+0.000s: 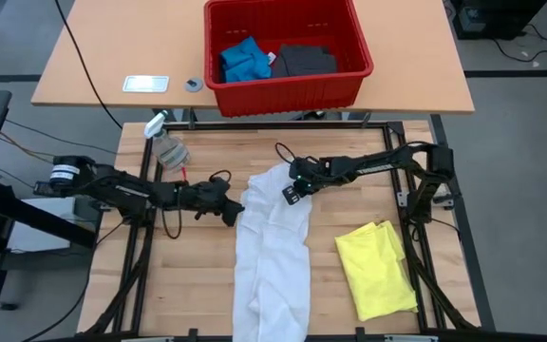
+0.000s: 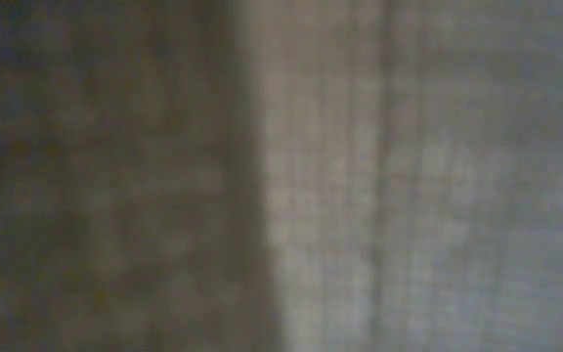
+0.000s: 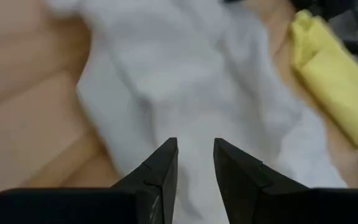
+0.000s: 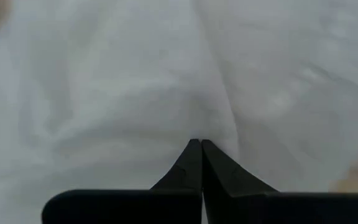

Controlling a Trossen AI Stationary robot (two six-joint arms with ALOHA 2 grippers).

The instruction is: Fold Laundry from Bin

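Spreading white shirt (image 1: 273, 252) on counter (image 1: 188, 275): right claw (image 1: 293, 190) pinching its upper edge shut, left claw (image 1: 233, 211) hovering part-open beside it. Next: gripping the left edge.

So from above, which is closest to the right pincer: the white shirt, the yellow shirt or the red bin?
From the right pincer:
1. White shirt, right at it, mid-table.
2. Yellow shirt, on the table's right side.
3. Red bin, on the far table.
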